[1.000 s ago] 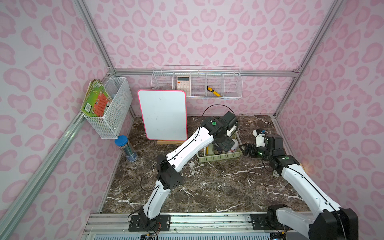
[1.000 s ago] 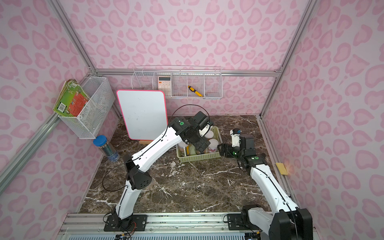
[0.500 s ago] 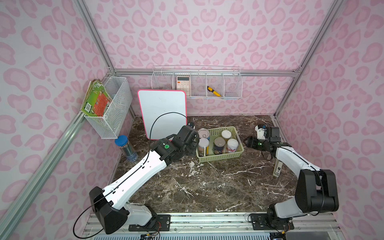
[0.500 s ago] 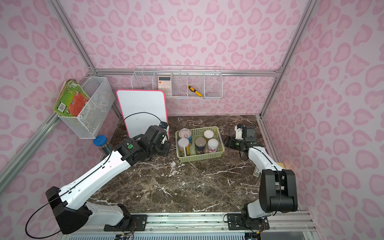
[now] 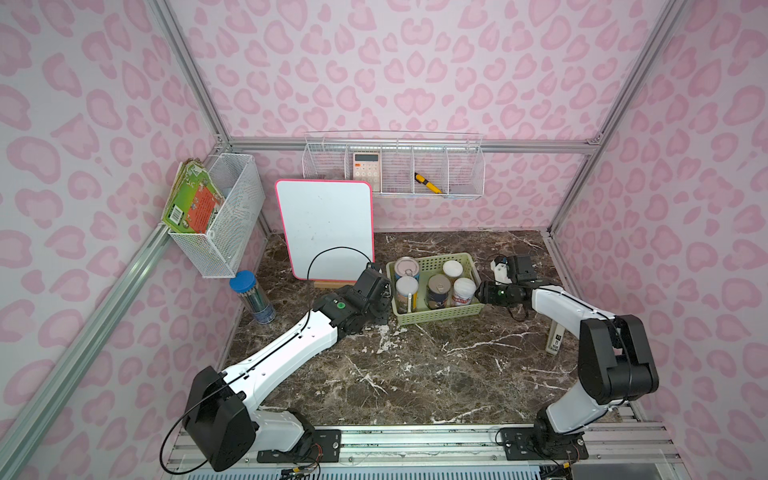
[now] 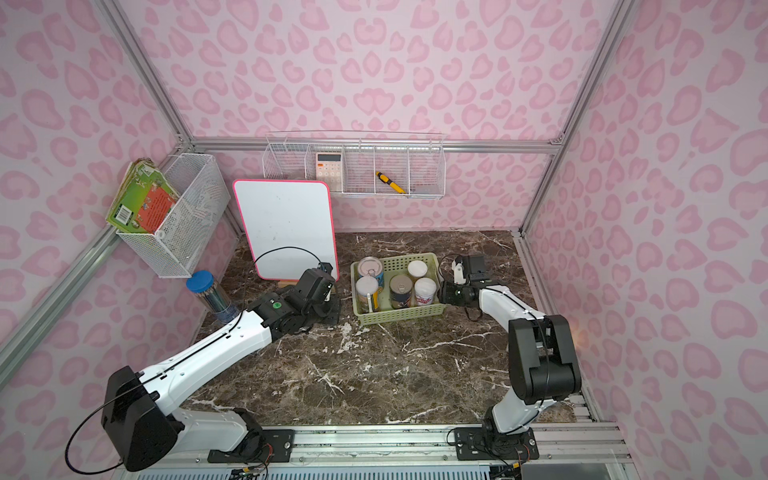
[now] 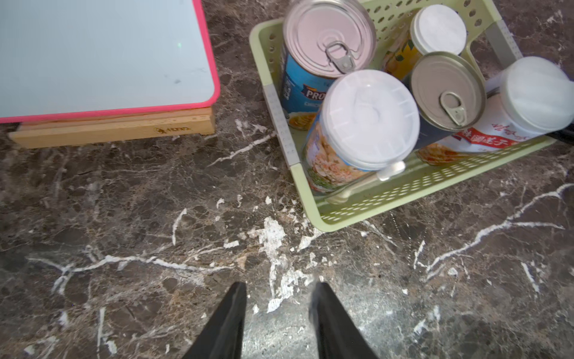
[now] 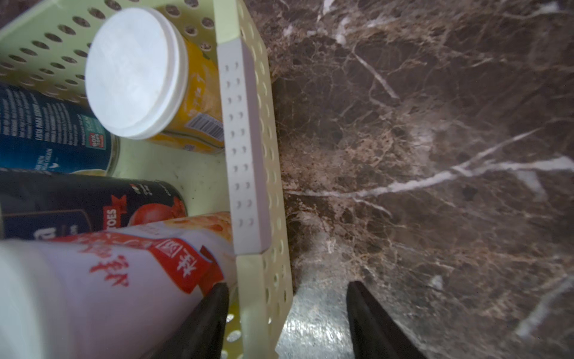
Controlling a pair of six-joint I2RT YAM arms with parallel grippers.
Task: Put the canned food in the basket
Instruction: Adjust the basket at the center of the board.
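Left pincer (image 7: 281,284), only its tips in frame, points narrow and empty at bare surface (image 7: 124,248). Right pincer (image 8: 287,283) stands wide astride the basket (image 8: 245,149) end wall, blocking part of the nearest can. Five cans (image 5: 439,284) stand upright inside, tops up: two silver pull-tabs, three white lids, labels half hidden.

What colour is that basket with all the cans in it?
Pale green basket, with rows of small holes; the left wrist view shows it best.
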